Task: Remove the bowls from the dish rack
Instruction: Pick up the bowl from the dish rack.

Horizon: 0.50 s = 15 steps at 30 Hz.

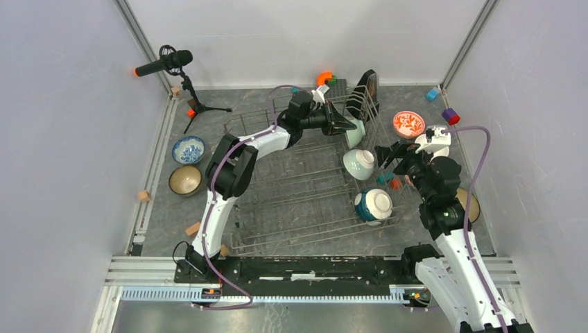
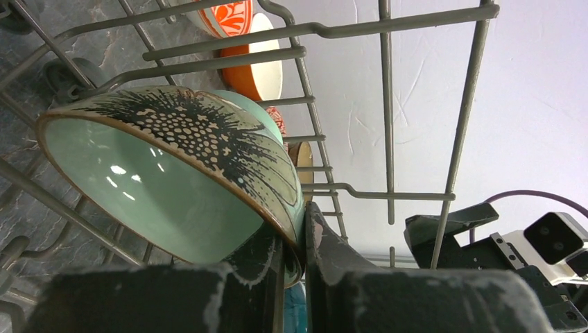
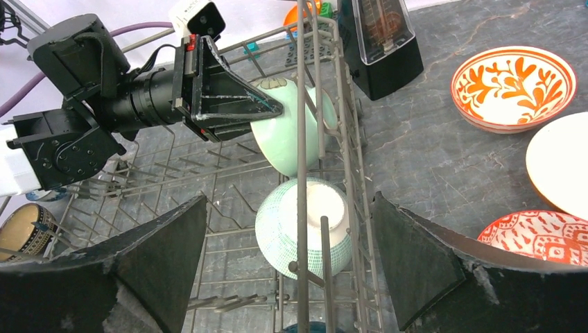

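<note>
On the top view my left gripper (image 1: pixel 344 125) reaches into the 1 o'clock corner of the large grey wire dish rack (image 1: pixel 305 201). It is clamped on the rim of a mint-green ceramic bowl with a black feather pattern (image 1: pixel 355 133). On the left wrist camera the fingers (image 2: pixel 333 263) pinch that brown-edged rim, one inside and one outside. The bowl stands on edge, tilted, among the rack wires.

My right gripper (image 3: pixel 290 201) has its jaws spread wide with nothing between them. It hovers over a pale green cross-hatched bowl with a white foot (image 3: pixel 301 232), which leans against the rack's 3 o'clock side, foot turned toward the wrist camera. A teal bowl with a white base (image 1: pixel 373 205) sits in the rack at about 4 o'clock.

Off the rack, on the dark grey table (image 1: pixel 159 222), a blue-and-white patterned bowl (image 1: pixel 188 149) and a tan bowl (image 1: pixel 185 180) sit just beside each other at 9 o'clock. A red-and-white floral bowl (image 1: pixel 408 124) sits at 2 o'clock.
</note>
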Available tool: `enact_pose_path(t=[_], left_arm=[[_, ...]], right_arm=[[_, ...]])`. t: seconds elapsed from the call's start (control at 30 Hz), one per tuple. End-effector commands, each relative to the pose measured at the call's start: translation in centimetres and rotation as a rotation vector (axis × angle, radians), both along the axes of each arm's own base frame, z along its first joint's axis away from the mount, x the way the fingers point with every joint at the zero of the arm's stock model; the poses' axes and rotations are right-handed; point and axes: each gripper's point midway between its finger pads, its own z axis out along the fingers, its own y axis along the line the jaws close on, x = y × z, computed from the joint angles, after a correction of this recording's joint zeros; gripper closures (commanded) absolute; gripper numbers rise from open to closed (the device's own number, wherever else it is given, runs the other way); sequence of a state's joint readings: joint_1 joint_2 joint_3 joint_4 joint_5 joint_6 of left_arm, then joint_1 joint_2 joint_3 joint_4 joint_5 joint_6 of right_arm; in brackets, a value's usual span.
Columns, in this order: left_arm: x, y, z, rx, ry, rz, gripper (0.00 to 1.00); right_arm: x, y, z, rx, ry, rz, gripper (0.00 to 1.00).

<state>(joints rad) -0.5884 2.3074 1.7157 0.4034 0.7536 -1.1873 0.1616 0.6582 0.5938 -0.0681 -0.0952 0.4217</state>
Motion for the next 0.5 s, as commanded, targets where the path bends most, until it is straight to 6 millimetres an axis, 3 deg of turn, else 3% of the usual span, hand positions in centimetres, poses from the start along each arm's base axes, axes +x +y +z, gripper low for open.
enact_pose_path(t=[0.0, 0.2, 0.47], left_arm=[[-0.4, 0.8, 9.5, -0.15, -0.154, 0.005, 0.98], [-1.1, 2.0, 15.0, -0.203, -0.25, 0.021, 0.98], [-2.3, 3.1, 18.8, -0.237, -0.312, 0.027, 0.98]], right_arm=[[-1.7, 0.1, -4.5, -0.041, 0.189, 0.014, 0.05], [-2.0, -0.4, -3.5, -0.046, 0.176, -0.009, 0.02], [-2.5, -0.7, -1.9, -0.049, 0.149, -0.017, 0.02]])
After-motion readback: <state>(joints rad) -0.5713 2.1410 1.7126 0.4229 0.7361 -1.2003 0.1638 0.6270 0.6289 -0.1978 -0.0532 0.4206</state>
